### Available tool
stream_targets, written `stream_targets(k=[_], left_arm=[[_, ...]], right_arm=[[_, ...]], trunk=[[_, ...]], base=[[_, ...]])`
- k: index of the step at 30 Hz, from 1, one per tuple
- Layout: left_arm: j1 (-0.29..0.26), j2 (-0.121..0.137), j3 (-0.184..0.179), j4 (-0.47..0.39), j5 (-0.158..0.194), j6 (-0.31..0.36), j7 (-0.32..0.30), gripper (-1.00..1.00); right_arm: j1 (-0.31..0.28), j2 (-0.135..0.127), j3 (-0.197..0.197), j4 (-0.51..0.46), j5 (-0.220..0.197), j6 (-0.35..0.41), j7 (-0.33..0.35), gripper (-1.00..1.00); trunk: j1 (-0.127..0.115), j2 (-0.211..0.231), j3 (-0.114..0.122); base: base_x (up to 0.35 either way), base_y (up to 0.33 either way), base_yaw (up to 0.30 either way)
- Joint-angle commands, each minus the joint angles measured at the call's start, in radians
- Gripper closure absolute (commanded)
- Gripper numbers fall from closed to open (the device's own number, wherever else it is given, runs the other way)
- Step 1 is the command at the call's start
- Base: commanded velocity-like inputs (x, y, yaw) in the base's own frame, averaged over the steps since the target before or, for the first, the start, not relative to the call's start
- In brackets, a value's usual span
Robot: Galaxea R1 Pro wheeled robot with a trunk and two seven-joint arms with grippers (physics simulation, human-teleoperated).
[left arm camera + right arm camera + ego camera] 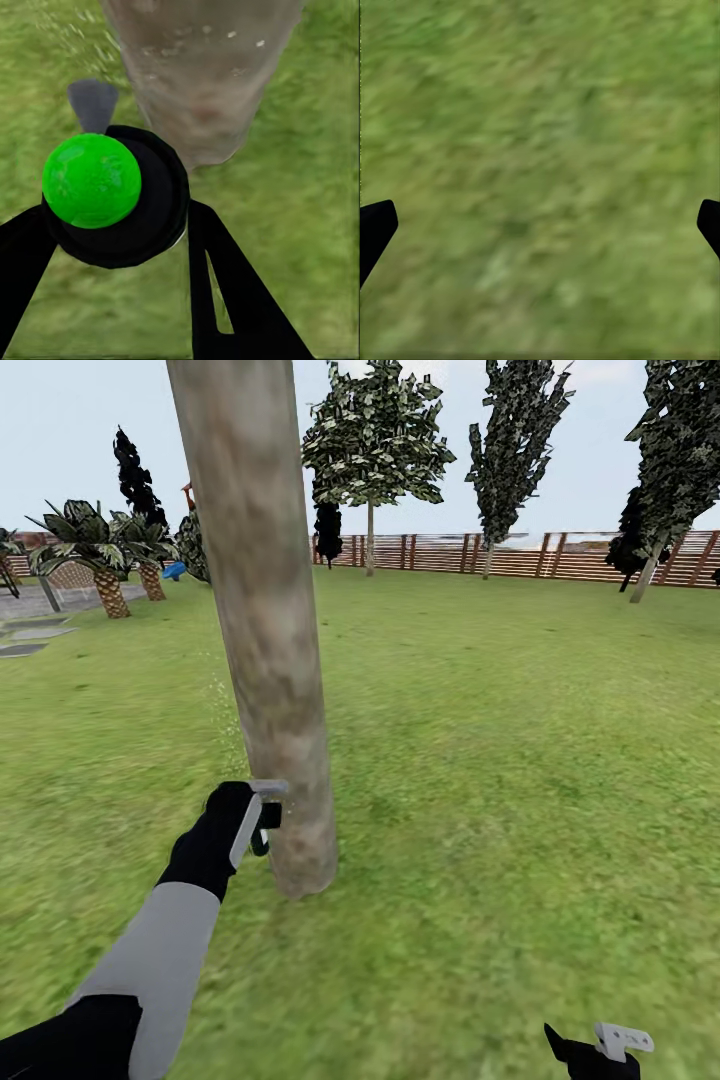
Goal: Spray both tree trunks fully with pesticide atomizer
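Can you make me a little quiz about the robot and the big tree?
1. Which gripper holds the pesticide atomizer?
A. the left gripper
B. the right gripper
C. neither

2. True or false: the tree trunk stands right in front of the atomizer.

3. Fill in the missing word: under the right gripper's fingertips there is nothing but green ____.

Key:
1. A. The left gripper is closed around the black bottle with the green ball on it.
2. True. The nozzle faces the trunk near its base, and whitish specks of pesticide float beside the trunk.
3. grass. The right gripper's fingers are spread apart and hold nothing.
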Motion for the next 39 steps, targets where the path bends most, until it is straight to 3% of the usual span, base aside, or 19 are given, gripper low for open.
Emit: stream_targets(k=[1,3,7,10,13,14,17,23,24,28,33,37,39], left_arm=[[-0.001,-0.009,-0.001,-0.001,-0.009,0.012,0.000,1.00],[-0.003,-0.029,-0.010,-0.016,-0.009,0.029,0.000,1.00],[-0.001,-0.021,-0.011,-0.046,-0.009,0.034,0.000,1.00],[-0.002,0.015,-0.006,-0.051,-0.009,0.041,-0.001,1.00],[-0.003,0.085,-0.004,-0.052,-0.008,0.048,-0.001,1.00],[-0.004,0.091,-0.003,-0.052,-0.008,0.048,-0.001,1.00],[-0.004,0.085,-0.005,-0.062,-0.007,0.049,-0.001,1.00],[-0.045,-0.007,-0.012,-0.110,-0.009,0.057,-0.001,1.00],[-0.049,-0.012,-0.012,-0.110,-0.009,0.058,-0.001,1.00],[-0.055,0.008,-0.008,-0.114,-0.010,0.060,-0.001,1.00],[-0.074,0.087,-0.006,-0.121,-0.009,0.066,-0.001,1.00],[-0.081,0.094,-0.006,-0.121,-0.009,0.067,-0.001,1.00],[-0.084,0.076,-0.008,-0.122,-0.008,0.067,-0.001,1.00]], right_arm=[[0.000,0.000,0.000,0.000,0.000,0.000,0.000,-1.00],[0.000,0.000,0.000,0.000,0.000,0.000,0.000,-1.00],[0.000,0.000,0.000,0.000,0.000,0.000,0.000,-1.00],[0.000,0.000,0.000,0.000,0.000,0.000,0.000,-1.00],[0.000,0.000,0.000,0.000,0.000,0.000,0.000,-1.00],[0.000,0.000,0.000,0.000,0.000,0.000,0.000,-1.00],[0.000,0.000,0.000,0.000,0.000,0.000,0.000,-1.00],[0.000,0.000,0.000,0.000,0.000,0.000,0.000,-1.00],[0.000,0.000,0.000,0.000,0.000,0.000,0.000,-1.00],[0.000,0.000,0.000,0.000,0.000,0.000,0.000,-1.00],[0.000,0.000,0.000,0.000,0.000,0.000,0.000,-1.00],[0.000,0.000,0.000,0.000,0.000,0.000,0.000,-1.00],[0.000,0.000,0.000,0.000,0.000,0.000,0.000,-1.00]], trunk=[[0.000,0.000,0.000],[0.000,0.000,0.000],[0.000,0.000,0.000],[0.000,0.000,0.000],[0.000,0.000,0.000],[0.000,0.000,0.000],[0.000,0.000,0.000],[0.000,0.000,0.000],[0.000,0.000,0.000],[0.000,0.000,0.000],[0.000,0.000,0.000],[0.000,0.000,0.000],[0.000,0.000,0.000]], base=[[0.000,0.000,0.000],[0.000,0.000,0.000],[0.000,0.000,0.000],[0.000,0.000,0.000],[0.000,0.000,0.000],[0.000,0.000,0.000],[0.000,0.000,0.000],[0.000,0.000,0.000],[0.000,0.000,0.000],[0.000,0.000,0.000],[0.000,0.000,0.000],[0.000,0.000,0.000],[0.000,0.000,0.000]])
